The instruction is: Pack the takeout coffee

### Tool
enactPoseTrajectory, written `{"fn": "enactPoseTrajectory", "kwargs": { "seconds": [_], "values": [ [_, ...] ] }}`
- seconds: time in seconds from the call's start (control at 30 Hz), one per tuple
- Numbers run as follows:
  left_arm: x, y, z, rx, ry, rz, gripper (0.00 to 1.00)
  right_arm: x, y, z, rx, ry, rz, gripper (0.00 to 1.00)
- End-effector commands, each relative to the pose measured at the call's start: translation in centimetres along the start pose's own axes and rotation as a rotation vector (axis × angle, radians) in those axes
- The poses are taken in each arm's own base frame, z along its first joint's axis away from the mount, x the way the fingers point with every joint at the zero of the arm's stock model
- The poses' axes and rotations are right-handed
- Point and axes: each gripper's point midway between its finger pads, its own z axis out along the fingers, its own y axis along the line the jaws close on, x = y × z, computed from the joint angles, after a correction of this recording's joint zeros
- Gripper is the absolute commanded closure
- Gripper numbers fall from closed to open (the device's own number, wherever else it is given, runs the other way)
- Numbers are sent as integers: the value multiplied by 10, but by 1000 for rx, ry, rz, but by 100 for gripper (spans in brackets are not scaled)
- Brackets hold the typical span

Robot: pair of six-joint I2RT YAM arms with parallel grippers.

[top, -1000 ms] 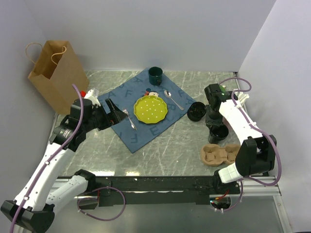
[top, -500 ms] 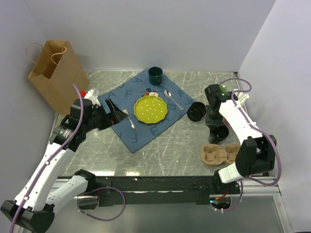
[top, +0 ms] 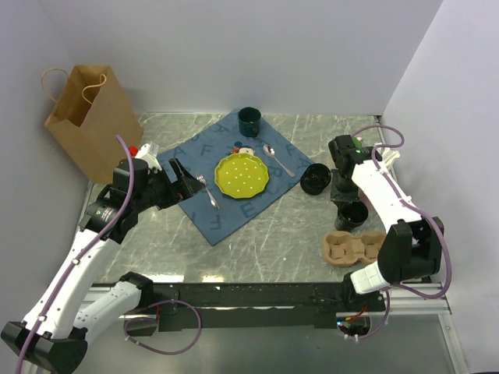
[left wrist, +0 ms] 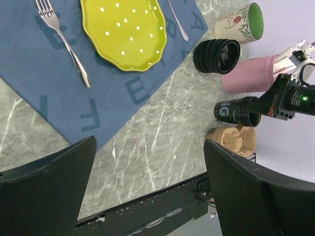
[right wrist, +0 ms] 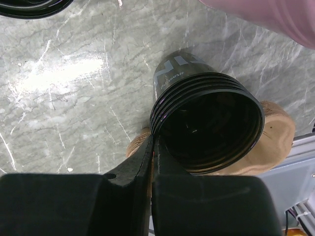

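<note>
Since earlier frame, clamps right pincer (right wrist: pixel 153 143) shut onto black cup (right wrist: pixel 206 123) rim, probably for lowering into pulp carrier (right wrist: pixel 278 132) nearby. Keeps left pincer (left wrist: pixel 150 142) wide, empty.

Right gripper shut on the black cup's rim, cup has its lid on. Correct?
No. The right gripper is shut on the rim of the black cup, but the cup has no lid: the right wrist view looks into its open mouth.

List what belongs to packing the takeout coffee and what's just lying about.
Job: black ridged disposable cup pinched by the right gripper; stack of black lids; brown moulded-pulp carrier; probably the brown paper bag.
Lying about: yellow dotted plate, metal fork, metal spoon, blue lettered cloth, dark green mug, pink tumbler, cream mug.
</note>
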Motion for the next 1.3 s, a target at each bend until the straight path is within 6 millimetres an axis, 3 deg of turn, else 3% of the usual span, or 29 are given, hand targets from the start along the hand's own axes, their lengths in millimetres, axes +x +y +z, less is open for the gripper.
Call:
{"fn": "enactPoseTrajectory", "kwargs": {
  "seconds": [0.0,0.27,0.63,1.03,1.27],
  "values": [
    [-6,-11,-3,51,-27,14,3,-12,-4,-19,-15,-72,28,97],
    [-6,-11,-4,51,-31,13,3,-16,7,-25,-85,-92,39,95],
    [-8,-13,-7,53,-37,17,3,-15,-12,-29,14,-80,30,100],
    [-10,-12,-6,48,-42,17,3,-15,-25,-59,44,-97,41,100],
    [-10,-13,-7,46,-44,25,3,-19,-37,-90,73,-118,45,100]
  ]
}}
